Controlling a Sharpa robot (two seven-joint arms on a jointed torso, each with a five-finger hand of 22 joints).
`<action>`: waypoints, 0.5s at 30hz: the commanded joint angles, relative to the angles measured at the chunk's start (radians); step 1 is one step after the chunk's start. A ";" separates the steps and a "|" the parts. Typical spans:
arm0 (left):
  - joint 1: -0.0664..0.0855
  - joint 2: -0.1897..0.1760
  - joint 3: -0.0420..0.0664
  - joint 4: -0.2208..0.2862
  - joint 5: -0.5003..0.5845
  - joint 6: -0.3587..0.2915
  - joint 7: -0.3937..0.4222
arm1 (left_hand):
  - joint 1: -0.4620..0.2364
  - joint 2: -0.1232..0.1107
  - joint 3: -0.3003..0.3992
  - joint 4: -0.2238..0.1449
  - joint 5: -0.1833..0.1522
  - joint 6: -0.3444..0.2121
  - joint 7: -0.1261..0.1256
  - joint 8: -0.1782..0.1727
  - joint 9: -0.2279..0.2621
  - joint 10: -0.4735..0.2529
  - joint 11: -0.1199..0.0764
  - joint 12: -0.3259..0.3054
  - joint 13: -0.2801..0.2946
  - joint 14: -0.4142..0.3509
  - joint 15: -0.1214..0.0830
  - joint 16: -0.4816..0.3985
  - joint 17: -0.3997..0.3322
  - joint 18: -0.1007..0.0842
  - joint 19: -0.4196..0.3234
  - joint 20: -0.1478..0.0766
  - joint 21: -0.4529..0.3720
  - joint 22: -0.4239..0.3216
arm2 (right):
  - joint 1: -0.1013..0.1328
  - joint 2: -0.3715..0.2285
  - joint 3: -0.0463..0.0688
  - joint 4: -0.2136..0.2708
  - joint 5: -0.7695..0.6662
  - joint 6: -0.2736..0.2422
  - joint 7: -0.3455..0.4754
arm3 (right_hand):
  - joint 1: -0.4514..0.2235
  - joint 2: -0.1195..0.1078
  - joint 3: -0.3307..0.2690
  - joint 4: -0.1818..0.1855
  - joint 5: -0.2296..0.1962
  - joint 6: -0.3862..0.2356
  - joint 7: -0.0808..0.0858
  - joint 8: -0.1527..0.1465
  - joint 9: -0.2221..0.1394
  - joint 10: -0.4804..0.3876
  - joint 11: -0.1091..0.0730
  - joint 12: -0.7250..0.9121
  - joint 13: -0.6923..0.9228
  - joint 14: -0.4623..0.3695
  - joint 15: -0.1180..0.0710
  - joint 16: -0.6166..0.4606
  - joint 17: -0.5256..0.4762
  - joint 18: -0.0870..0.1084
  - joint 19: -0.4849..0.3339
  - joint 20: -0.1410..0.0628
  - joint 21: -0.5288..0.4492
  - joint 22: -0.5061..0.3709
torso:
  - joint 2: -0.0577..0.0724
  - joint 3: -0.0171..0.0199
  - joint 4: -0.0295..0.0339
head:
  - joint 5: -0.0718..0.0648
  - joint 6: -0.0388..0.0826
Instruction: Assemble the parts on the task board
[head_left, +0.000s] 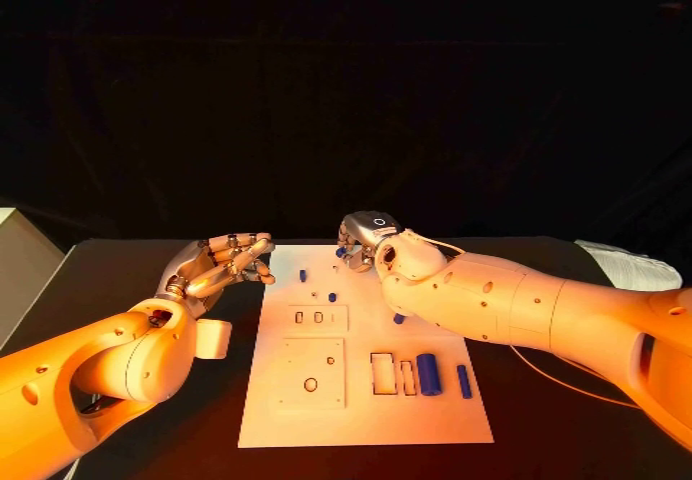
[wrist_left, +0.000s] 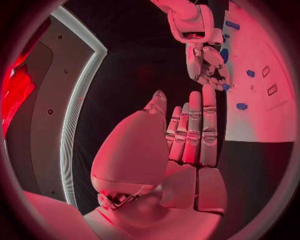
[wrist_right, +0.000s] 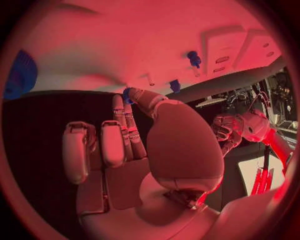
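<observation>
Fingertips of your right hand (head_left: 372, 240) pinch a small blue part (wrist_right: 127, 95) at the task board (head_left: 361, 420)'s far edge for lifting, while your left hand (head_left: 231, 258) hovers empty, fingers loosely curled.

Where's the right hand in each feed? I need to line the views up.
Head view: right hand at the task board's far edge.
Left wrist view: beyond the left hand, fingertips over the task board.
Right wrist view: foreground, pinching a blue part.
Shared landmark: the white task board.

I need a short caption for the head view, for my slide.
Right hand reaches the far edge of the white task board; left hand hovers beside it, blue parts waiting.
</observation>
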 joint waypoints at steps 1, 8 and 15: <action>0.001 0.001 0.001 -0.002 -0.001 0.019 0.008 | -0.001 0.000 0.003 -0.001 0.005 0.003 0.003 -0.005 -0.001 0.002 -0.001 -0.003 0.000 -0.009 -0.001 0.007 0.001 -0.001 -0.007 -0.001 0.003 0.002 | -0.001 0.001 -0.001 0.006 -0.026 0.044 0.000 | -0.008 0.001 0.006 0.001 -0.003 -0.007 -0.003 0.005 0.002 0.003 0.001 -0.005 0.001 0.017 -0.008 0.001 -0.003 -0.005 0.013 -0.004 -0.004 0.033 | 0.003 -0.0006 0.0006 | 0.003 -0.002; 0.001 0.001 0.001 -0.002 -0.001 0.021 0.009 | -0.001 0.000 0.003 -0.001 0.005 0.003 0.003 -0.005 -0.001 0.002 -0.001 -0.003 0.000 -0.009 -0.001 0.007 0.001 -0.001 -0.007 -0.001 0.003 0.002 | -0.001 0.002 -0.001 0.000 -0.028 0.052 -0.002 | -0.007 0.001 0.007 0.001 -0.003 -0.006 -0.003 0.006 0.003 0.004 0.000 -0.004 0.002 0.016 -0.008 0.000 -0.007 -0.004 0.012 -0.004 -0.005 0.031 | 0.005 -0.0026 -0.0007 | 0.005 0.002; 0.001 0.003 0.002 -0.003 -0.001 0.023 0.009 | -0.001 0.000 0.003 -0.001 0.005 0.003 0.003 -0.005 -0.001 0.002 -0.001 -0.003 0.000 -0.009 -0.001 0.007 0.001 -0.001 -0.007 -0.001 0.003 0.002 | -0.001 0.013 -0.001 -0.018 -0.022 0.041 0.006 | -0.014 -0.006 0.008 0.003 -0.005 -0.019 0.001 0.001 0.006 -0.009 0.005 -0.009 0.001 0.013 -0.005 -0.004 -0.018 -0.001 0.005 -0.002 -0.016 0.017 | 0.008 -0.0031 0.0016 | 0.001 0.004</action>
